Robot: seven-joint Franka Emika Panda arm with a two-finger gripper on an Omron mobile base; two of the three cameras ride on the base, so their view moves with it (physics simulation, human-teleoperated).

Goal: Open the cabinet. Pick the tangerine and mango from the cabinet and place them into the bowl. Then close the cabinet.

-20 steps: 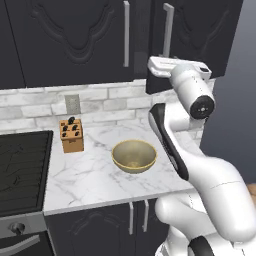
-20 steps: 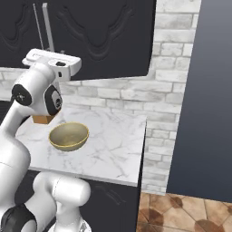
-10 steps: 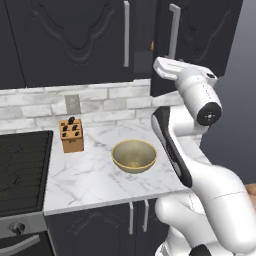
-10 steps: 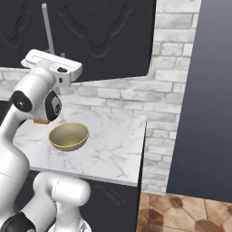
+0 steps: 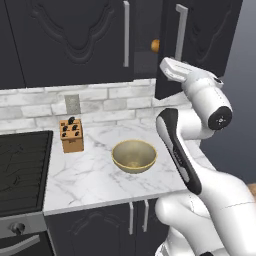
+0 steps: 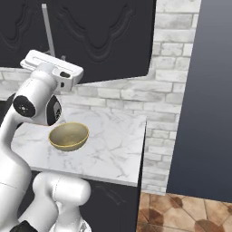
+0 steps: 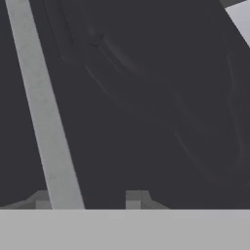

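The cabinet's right door (image 5: pixel 205 45) stands partly swung out, and its left door (image 5: pixel 75 40) is shut. My gripper (image 7: pixel 88 199) is open around the right door's silver bar handle (image 7: pixel 44 112). The bar runs between the fingertips, close against the left fingertip (image 7: pixel 41 198), with a gap to the other. From the sides the gripper (image 6: pixel 56 58) sits at the foot of the handle (image 5: pixel 181 30). In the gap between the doors I see a small round orange fruit (image 5: pixel 156 46); I cannot tell whether it is the tangerine. The mango is hidden. The tan-gold bowl (image 5: pixel 134 156) stands empty on the counter below.
A wooden knife block (image 5: pixel 72 135) stands left of the bowl by the brick wall. A black stove (image 5: pixel 22 165) borders the marble counter (image 5: pixel 90 180) on the left. The counter ends at the right (image 6: pixel 136 149), with tiled floor (image 6: pixel 181 213) beyond.
The right door has swung further out with my hand on its handle. The gap between the doors has widened and now shows the orange fruit.
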